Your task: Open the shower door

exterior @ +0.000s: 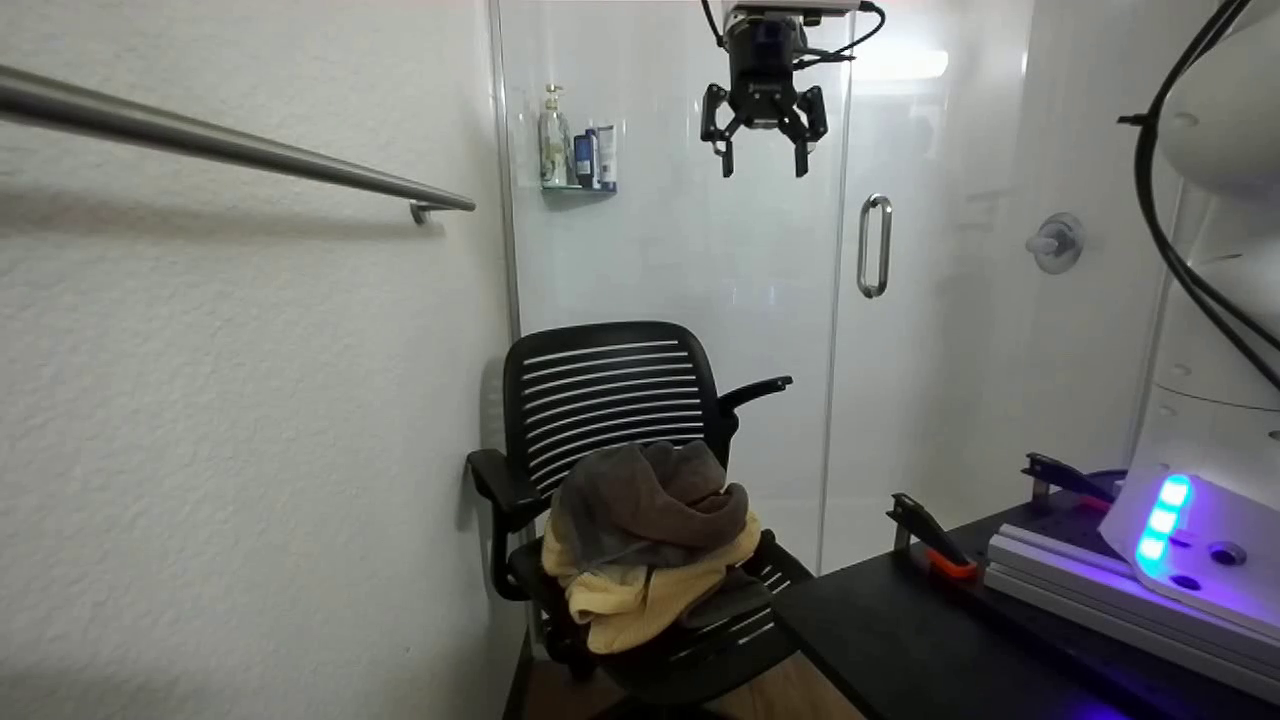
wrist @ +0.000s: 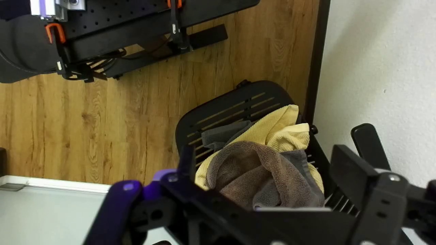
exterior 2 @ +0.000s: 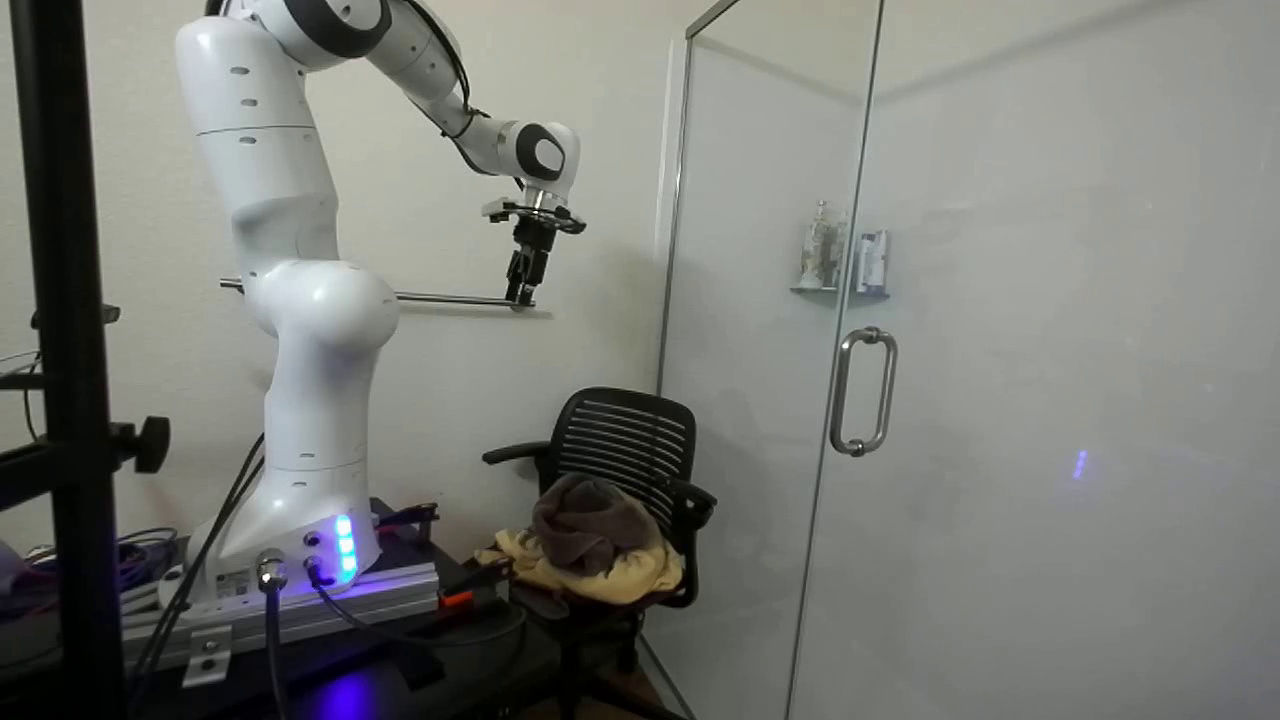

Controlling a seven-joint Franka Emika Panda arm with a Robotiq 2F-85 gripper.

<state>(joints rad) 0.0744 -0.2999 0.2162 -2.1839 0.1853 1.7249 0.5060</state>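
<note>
1. While its base sits on a metal beam [exterior 2: 405,590] along the black surface [exterior: 930,640], the arm [exterior 2: 330,310] leans back through its upper part, bends at an elbow cut by the top edge of an exterior view, then slopes its forearm [exterior 2: 420,75] down to the wrist [exterior 2: 550,155].
2. From there the end effector [exterior: 765,167] hangs pointing downward, its two fingers [exterior: 802,158] spread wide, parallel, with a broad gap between the tips.
3. At the right of both exterior views stands the shower door [exterior 2: 1050,300], a tall clear glass panel with a short chrome handle [exterior 2: 888,395] near its edge.
4. It looks closed, its handle edge running alongside the fixed glass panel [exterior: 680,260].
5. Higher than the handle and to its left in both exterior views, the end effector is well apart from it.
6. A black chair [exterior: 612,392] stands before the fixed panel, carrying heaped brown and yellow towels [wrist: 286,163]; in the wrist view these show below, between the parted fingers.
7. Behind the end effector in an exterior view runs a wall rail [exterior 2: 440,298]; lights [exterior 2: 345,548] glow blue on the arm's base.
</note>
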